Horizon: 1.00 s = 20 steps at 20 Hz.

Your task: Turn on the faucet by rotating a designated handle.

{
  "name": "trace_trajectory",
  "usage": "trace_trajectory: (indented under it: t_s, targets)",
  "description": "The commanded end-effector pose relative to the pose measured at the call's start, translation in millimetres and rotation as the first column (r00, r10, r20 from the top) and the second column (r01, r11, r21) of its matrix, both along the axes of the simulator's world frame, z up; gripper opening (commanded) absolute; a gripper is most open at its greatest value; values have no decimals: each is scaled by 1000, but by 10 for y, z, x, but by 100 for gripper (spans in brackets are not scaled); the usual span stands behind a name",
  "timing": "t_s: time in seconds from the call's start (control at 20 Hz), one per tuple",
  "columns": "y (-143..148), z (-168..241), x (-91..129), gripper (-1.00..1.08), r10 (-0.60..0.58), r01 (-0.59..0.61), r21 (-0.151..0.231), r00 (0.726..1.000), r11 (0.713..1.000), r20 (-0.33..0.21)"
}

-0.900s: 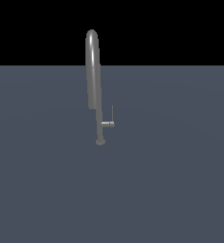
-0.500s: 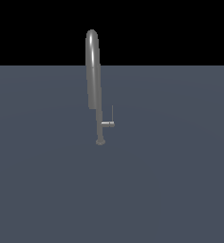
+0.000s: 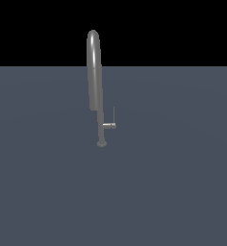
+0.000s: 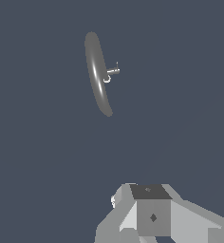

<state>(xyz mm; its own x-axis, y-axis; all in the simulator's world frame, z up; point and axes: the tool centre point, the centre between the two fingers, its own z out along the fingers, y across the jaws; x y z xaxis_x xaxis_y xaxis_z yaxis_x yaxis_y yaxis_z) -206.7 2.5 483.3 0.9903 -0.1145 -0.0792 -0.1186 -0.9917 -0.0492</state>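
Note:
The faucet (image 3: 95,81) is a tall slim grey pipe with a high arched spout, standing on a small round base on the flat grey surface. Its handle (image 3: 109,125) is a short stub jutting toward the exterior view's right, with a thin rod standing upright at its end. In the wrist view the faucet (image 4: 97,73) is seen from above, with the handle (image 4: 113,71) beside it. My gripper (image 4: 149,199) shows only as grey blocks at the picture's edge, well apart from the faucet. Its jaws are not clear. It does not appear in the exterior view.
A flat dark grey surface (image 3: 173,182) spreads around the faucet on all sides. Nothing else stands on it in either view.

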Motion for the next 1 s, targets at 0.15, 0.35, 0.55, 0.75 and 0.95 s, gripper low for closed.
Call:
trace_trajectory:
  t_s: [0.15, 0.35, 0.55, 0.75, 0.95]
  targets:
    - [-7, -114, 271, -100, -69, 75, 70, 995, 995, -76]
    - [-21, -222, 489, -100, -122, 140, 124, 982, 982, -142]
    - [-41, -347, 705, -100, -170, 209, 174, 962, 962, -212]
    - [-66, -491, 917, -100, -214, 281, 220, 934, 934, -285]
    - [-96, -653, 1123, -100, -252, 356, 260, 898, 897, -361]
